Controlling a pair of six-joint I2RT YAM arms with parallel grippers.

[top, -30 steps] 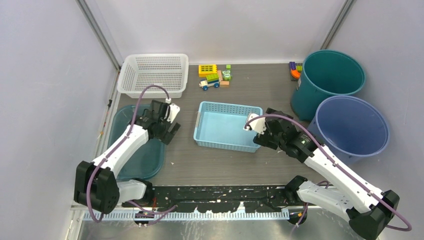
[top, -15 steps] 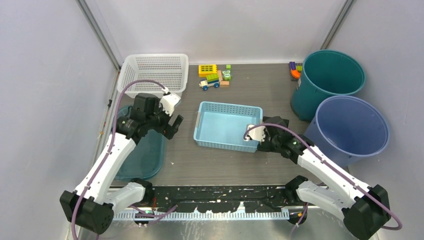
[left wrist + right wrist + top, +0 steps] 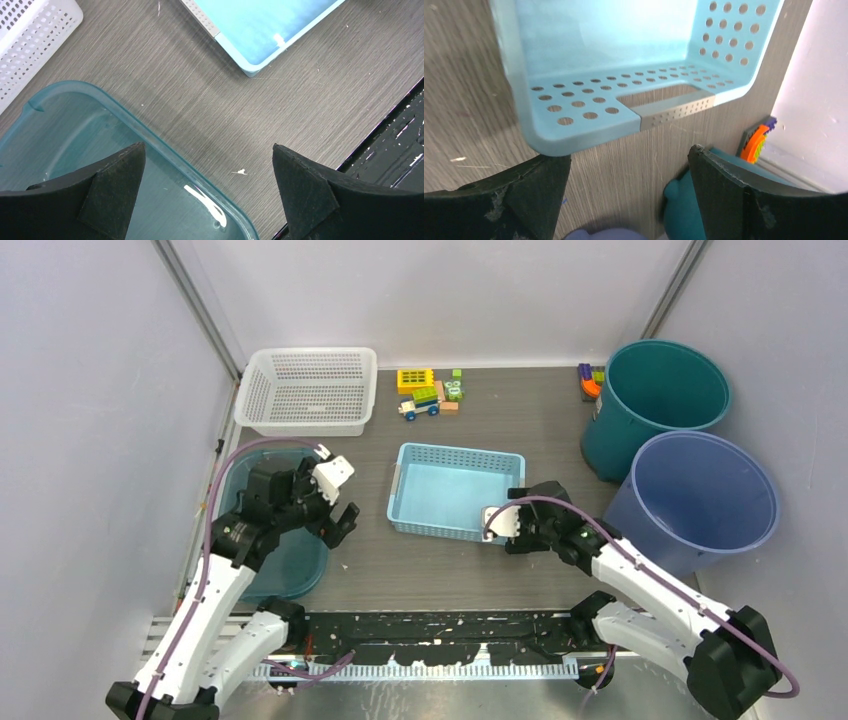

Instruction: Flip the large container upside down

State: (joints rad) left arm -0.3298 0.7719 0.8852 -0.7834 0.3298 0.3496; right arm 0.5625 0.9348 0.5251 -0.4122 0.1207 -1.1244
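Top view: I judge the approach-to-grasp step to be in hand, with the right gripper (image 3: pixel 497 530) at the near right corner of the light-blue basket (image 3: pixel 450 490), which sits upright at centre, and the left gripper (image 3: pixel 335 515) apart from it over the teal tub (image 3: pixel 290 560). Left wrist: jaws wide and empty, straddling the tub's rim, the basket well beyond. Right wrist: jaws wide, holding nothing, basket rim just ahead between them; next I must close on that rim and roll it over.

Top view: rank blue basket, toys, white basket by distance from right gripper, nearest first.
From the right gripper:
1. Blue basket, right at the gripper, centre of the table.
2. Toys, back centre.
3. White basket, back left.
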